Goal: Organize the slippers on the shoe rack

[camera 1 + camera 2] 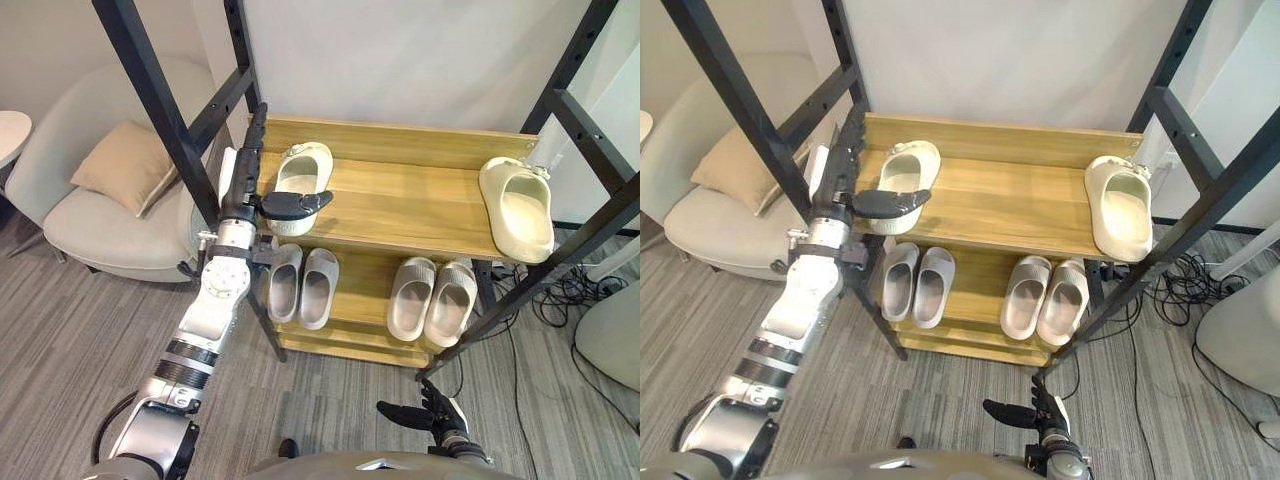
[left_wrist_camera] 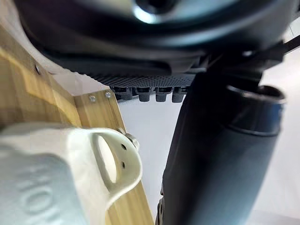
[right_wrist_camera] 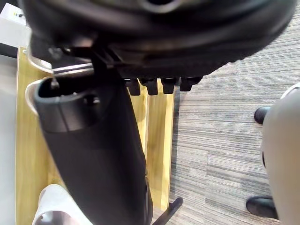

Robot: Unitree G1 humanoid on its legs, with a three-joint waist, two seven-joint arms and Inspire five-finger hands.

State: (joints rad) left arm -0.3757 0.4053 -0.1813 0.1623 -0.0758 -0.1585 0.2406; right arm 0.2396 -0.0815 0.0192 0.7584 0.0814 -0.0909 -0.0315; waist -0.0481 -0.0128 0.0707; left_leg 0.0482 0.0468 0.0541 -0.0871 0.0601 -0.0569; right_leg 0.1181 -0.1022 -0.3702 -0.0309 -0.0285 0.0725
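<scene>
Shoe rack [image 1: 400,205], seen from above: wooden shelves in a black metal frame standing on grey carpet [image 1: 80,330].

Upper shelf: two cream slippers lie well apart.
- The left cream slipper [image 1: 303,168] lies at the left end of the shelf.
- The right cream slipper [image 1: 520,207] lies at the right end, and its near end reaches the shelf's front edge.

Lower shelf: two pairs of grey slippers, each pair lying side by side.
- The left grey pair [image 1: 302,285] lies below the left cream slipper.
- The right grey pair [image 1: 432,298] lies further right.

Left hand [image 1: 243,185]: raised to the left end of the upper shelf, just beside the left cream slipper.
- Its fingers [image 1: 256,130] are straight and point toward the back of the rack along the slipper's outer side.
- Its thumb [image 1: 297,203] stretches out across the slipper's near end.
- The hand is open, with nothing clasped. The eye views do not show whether the thumb touches the slipper.

Right hand [image 1: 425,410]: low, in front of the rack above the carpet. Its fingers are spread and relaxed, and it is empty.

To the left of the rack stands a pale armchair [image 1: 95,225] with a beige cushion [image 1: 125,165] on its seat.
</scene>
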